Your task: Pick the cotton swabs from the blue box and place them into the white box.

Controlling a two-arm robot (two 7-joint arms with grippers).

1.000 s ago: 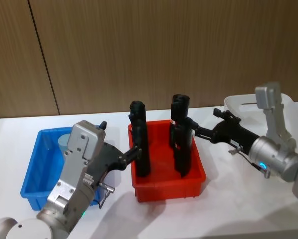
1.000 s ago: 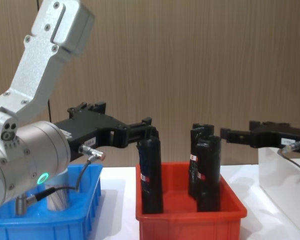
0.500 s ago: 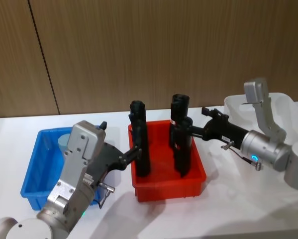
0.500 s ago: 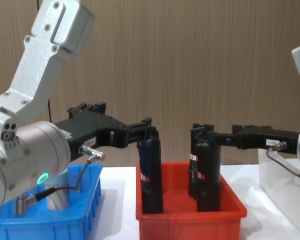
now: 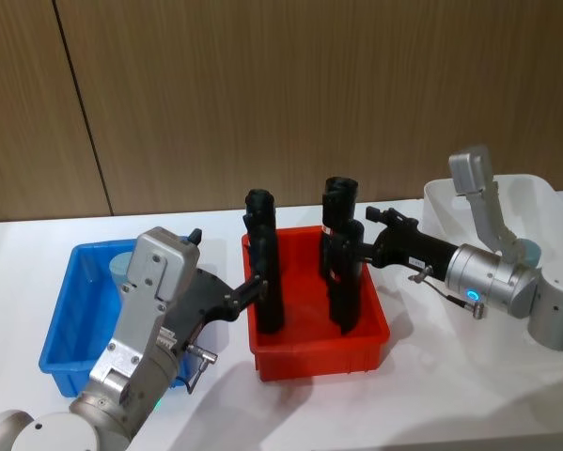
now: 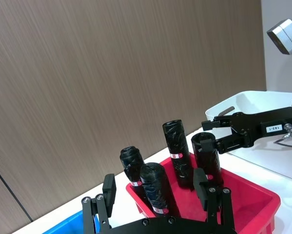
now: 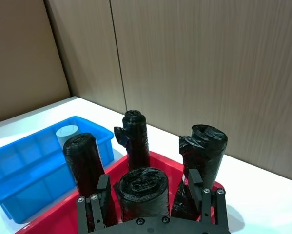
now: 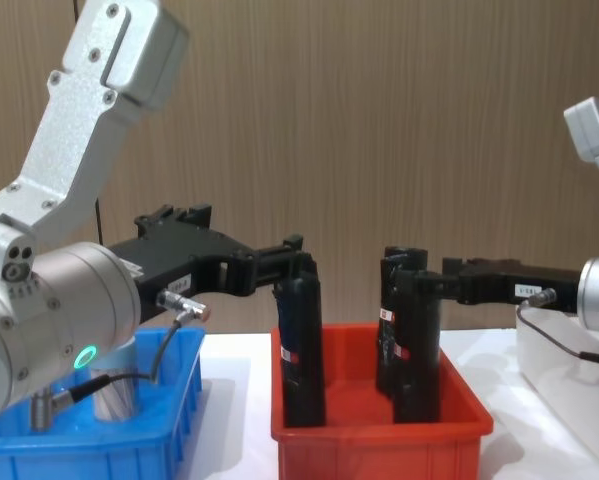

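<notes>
One cotton swab jar (image 5: 124, 267) with a pale blue lid stands in the blue box (image 5: 63, 324) at the left, partly behind my left arm; the same jar (image 7: 68, 132) is plain in the right wrist view. The white box (image 5: 511, 202) stands at the far right. My left gripper (image 5: 256, 283) is open beside the left black cylinder (image 5: 265, 272) in the red bin (image 5: 319, 359), away from the jar. My right gripper (image 5: 365, 247) is open at the top of the front right black cylinder (image 5: 344, 282), whose top sits between its fingers (image 7: 103, 187).
Several tall black wrapped cylinders stand upright in the red bin, between the blue and white boxes. A pale blue rounded thing (image 5: 530, 252) shows inside the white box behind my right arm. White table (image 5: 356, 413) lies bare in front of the bins.
My right gripper has moved left, from beside the white box to the black cylinders in the red bin. My left arm has not moved.
</notes>
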